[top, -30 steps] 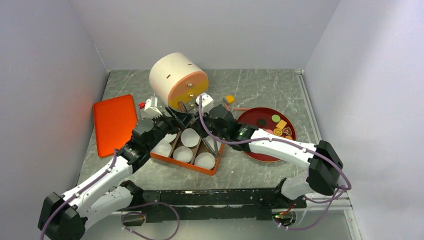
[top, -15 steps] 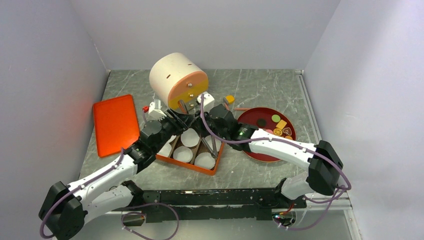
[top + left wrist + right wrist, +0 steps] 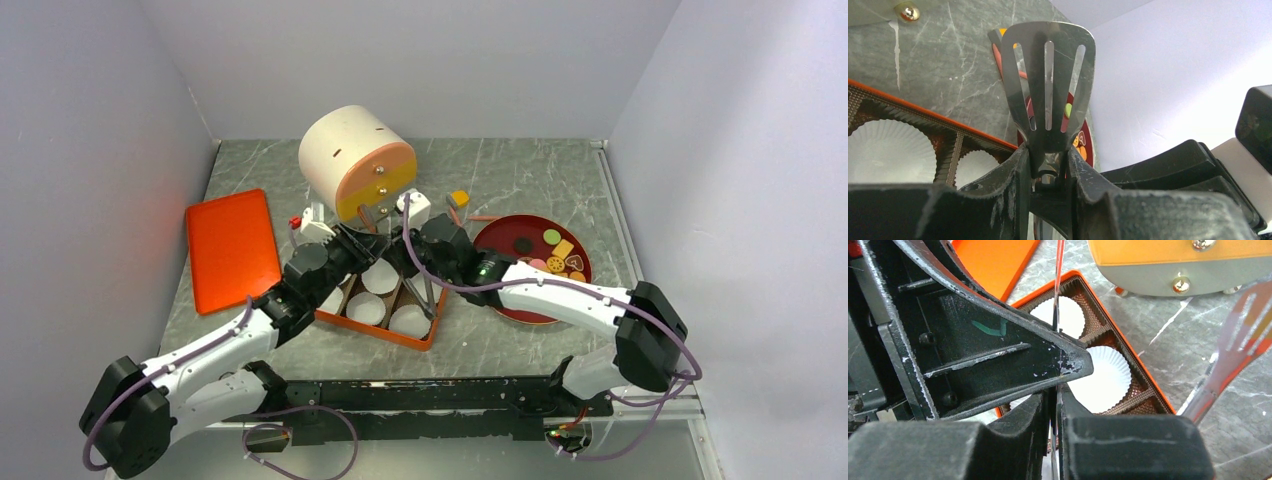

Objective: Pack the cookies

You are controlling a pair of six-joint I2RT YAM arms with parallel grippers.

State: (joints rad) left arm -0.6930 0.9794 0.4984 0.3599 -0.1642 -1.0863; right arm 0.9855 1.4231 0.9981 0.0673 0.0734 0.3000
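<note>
Risks left end effector, clamped on spatula, bumping right end effector, pinching thin tool, at tray's 12 o'clock.

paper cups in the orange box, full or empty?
Empty, those in view: the white paper cups in the orange box show bare fluted bottoms. Cookies lie on the red plate. Some cups are hidden.
</note>
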